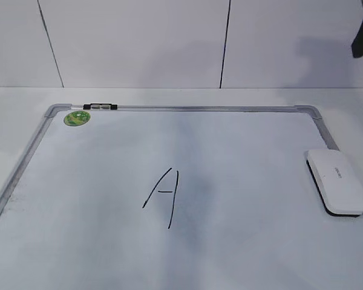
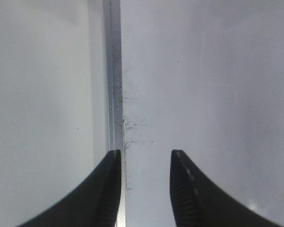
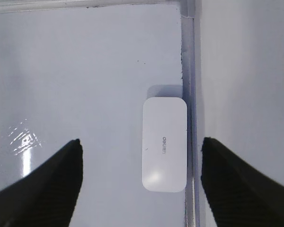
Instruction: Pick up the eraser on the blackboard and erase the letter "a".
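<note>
White plastic eraser (image 1: 338,181): lies flat on the blackboard (image 1: 242,241), at its right edge, just beside the frame, long side along it. Untouched; nothing grips it.
Why there: parked against the frame, clear of the writing, so a grasp from above looks open only on the long side away from the frame.
Right gripper (image 3: 141,149): hangs above the eraser, jaws wide and empty, one on each side of it in the right wrist view. Judged lined up for a descent.
Left gripper (image 2: 144,158): jaws partly open, nothing between them, over the left frame rail of the board. Judged idle, kept out of the way.
Writing: one angular capital "A" (image 1: 163,196) near the board's middle. No small round "a" visible in any view.
Far edge: green sticker (image 1: 77,118) and small black-and-clear clip (image 1: 100,107) at the far left corner.
Hidden or cut off: both arms almost out of the exterior view, only a dark piece at top right. Near board edge cut off. Faint smudges by the left rail, unreadable.
Table (image 1: 24,103): pale, carries the board.
</note>
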{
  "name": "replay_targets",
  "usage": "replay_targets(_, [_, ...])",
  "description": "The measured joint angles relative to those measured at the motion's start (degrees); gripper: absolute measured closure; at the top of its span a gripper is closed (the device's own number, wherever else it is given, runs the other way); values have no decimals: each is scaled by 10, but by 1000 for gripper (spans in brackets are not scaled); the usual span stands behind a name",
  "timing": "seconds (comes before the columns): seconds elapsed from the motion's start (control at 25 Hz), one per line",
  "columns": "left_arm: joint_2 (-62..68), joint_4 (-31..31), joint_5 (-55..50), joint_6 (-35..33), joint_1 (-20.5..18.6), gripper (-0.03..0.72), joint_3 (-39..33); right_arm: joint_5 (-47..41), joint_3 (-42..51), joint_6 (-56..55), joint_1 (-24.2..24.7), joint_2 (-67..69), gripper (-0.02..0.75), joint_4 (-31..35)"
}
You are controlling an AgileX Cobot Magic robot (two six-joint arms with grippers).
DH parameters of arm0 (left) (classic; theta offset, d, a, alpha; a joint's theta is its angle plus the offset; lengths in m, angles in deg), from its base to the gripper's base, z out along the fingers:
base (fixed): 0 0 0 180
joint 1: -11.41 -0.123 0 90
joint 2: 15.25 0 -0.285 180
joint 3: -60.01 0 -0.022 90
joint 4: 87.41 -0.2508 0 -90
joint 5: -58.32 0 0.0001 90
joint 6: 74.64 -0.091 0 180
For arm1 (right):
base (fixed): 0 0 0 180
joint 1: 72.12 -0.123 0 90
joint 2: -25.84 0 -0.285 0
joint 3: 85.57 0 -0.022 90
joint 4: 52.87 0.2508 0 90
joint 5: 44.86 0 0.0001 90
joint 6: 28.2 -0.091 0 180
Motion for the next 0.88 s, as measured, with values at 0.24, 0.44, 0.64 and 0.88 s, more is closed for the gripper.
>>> replay_targets(0.24, [-79,0,-16,3,19,421,0,-4,56,0,0,-89,144,0])
replay_targets(0.44, [-127,0,-31,6,40,421,-1,-5,120,0,0,-164,145,0])
replay_targets(0.64, [-164,0,-62,6,43,421,-1,-6,190,0,0,-247,145,0])
replay_targets(0.88, [-225,0,-106,16,43,421,-1,-9,252,0,-38,-332,145,0])
